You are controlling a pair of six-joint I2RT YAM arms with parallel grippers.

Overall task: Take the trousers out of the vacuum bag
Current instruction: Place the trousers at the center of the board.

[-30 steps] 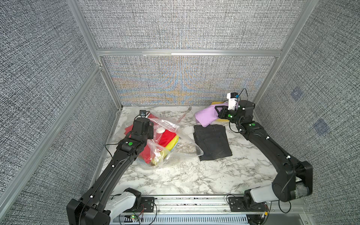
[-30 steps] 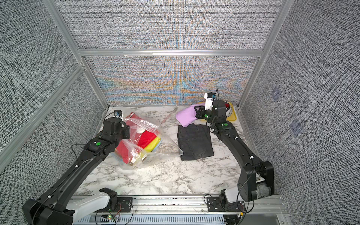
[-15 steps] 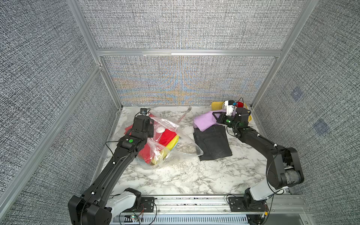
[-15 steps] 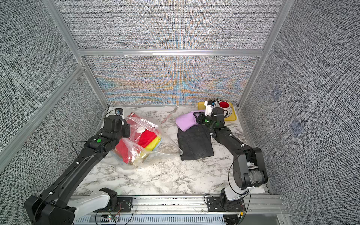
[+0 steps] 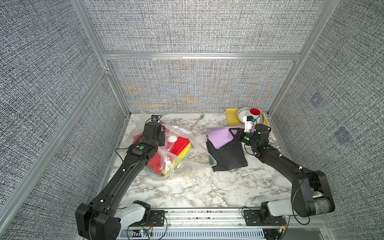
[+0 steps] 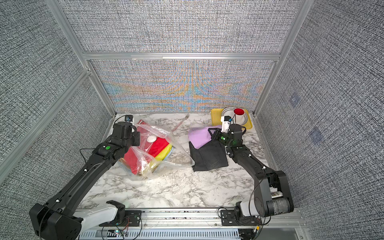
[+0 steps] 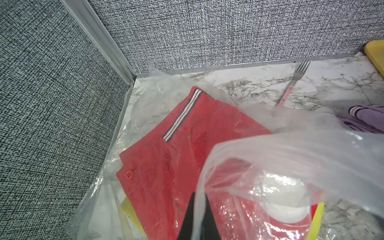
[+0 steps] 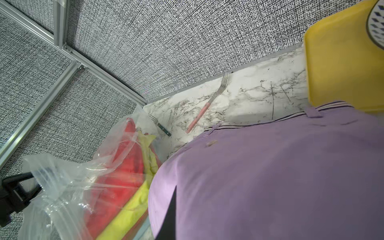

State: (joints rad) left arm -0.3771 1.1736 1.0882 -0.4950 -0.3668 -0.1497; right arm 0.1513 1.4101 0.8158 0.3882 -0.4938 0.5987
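The vacuum bag [image 5: 202, 154] lies crumpled on the left half of the worktop [image 5: 187, 191], with its zip mouth turned to the right side. Its white valve [image 6: 151, 139] is on top in both top views. Inside, the red trousers [image 5: 180, 145] lie over the yellow trousers [image 5: 185, 152], and the folded stack runs on a diagonal from near-left to far-right. Only the left wrist view shows that the red striped waistband points to the back left corner. It also shows the left claw [image 7: 196, 207] pressed together on a fold of the bag film. Outside the bag, the dark grey trousers [image 5: 228, 160] lie flat in the right half, their long axis going from back to front with a small slant. The lilac trousers [image 5: 219, 136] hang in the air over their far end. The right claw [image 5: 232, 133] is closed on the lilac cloth at its right edge. The right wrist view shows the lilac waistband turned to the back wall, just beside the yellow tray [image 8: 340, 68]. It alone shows a dark-handled fork [image 8: 161, 125] close beside the bag, near the pink-handled fork [image 8: 207, 104].
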